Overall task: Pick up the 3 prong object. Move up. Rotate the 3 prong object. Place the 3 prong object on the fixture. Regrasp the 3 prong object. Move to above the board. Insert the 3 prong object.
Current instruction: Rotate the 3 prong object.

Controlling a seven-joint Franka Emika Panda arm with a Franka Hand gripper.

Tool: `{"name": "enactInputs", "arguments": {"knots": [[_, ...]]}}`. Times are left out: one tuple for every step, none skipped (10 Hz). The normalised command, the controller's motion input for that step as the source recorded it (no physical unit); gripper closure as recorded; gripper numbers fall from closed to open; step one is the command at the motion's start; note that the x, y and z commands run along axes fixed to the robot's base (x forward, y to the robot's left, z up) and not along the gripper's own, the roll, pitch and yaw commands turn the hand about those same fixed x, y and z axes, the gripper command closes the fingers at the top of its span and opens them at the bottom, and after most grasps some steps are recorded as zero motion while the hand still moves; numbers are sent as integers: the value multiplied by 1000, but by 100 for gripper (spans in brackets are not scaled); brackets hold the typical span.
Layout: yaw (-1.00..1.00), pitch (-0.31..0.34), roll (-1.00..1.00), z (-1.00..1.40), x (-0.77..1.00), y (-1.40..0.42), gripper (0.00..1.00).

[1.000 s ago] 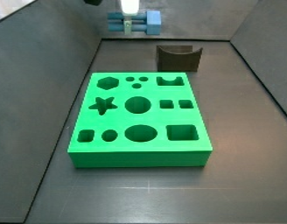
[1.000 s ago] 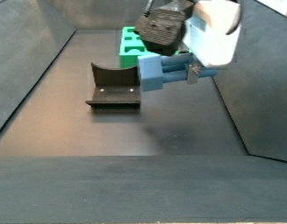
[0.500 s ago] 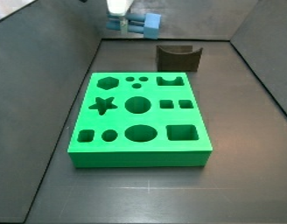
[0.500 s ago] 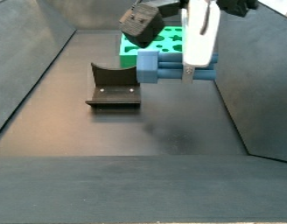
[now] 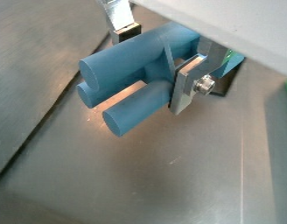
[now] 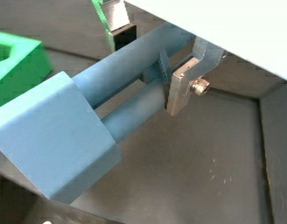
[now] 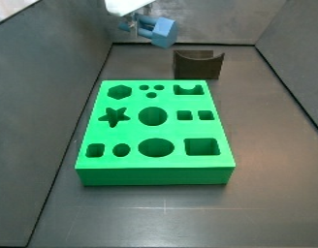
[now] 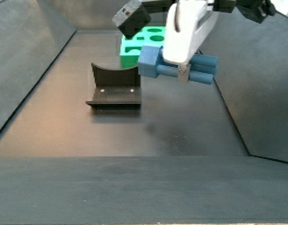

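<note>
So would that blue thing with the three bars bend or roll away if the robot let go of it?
The blue three-bar piece probably stays stiff: its thick bars look straight in the gripper, held above the floor beside the dark notched fixture. The bars look round, but joined side by side it would likely lie flat rather than roll.

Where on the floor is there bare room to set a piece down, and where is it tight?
Bare floor lies in front of the green board, along both its sides up to the walls, and in front of the fixture. It is tight at the back, where the claw, raised above the floor, holds the blue piece near the fixture.
</note>
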Motion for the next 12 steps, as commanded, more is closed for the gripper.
{"name": "enactInputs", "arguments": {"knots": [[-1000, -2, -1, -9, 2, 10, 100], [-1000, -2, -1, -9, 2, 10, 100], [-1000, -3, -1, -9, 2, 10, 100], [-1000, -3, -1, -9, 2, 10, 100], [-1000, -3, -2, -9, 2, 10, 100], [-1000, -3, -2, -9, 2, 10, 100], [-1000, -4, -2, -9, 1, 10, 100], [-1000, -4, -2, -9, 1, 10, 100], [-1000, -4, -3, -9, 1, 11, 100], [-1000, -5, -3, -9, 1, 11, 100], [-1000, -6, -4, -9, 1, 11, 100], [-1000, -7, -5, -9, 1, 11, 100]]}}
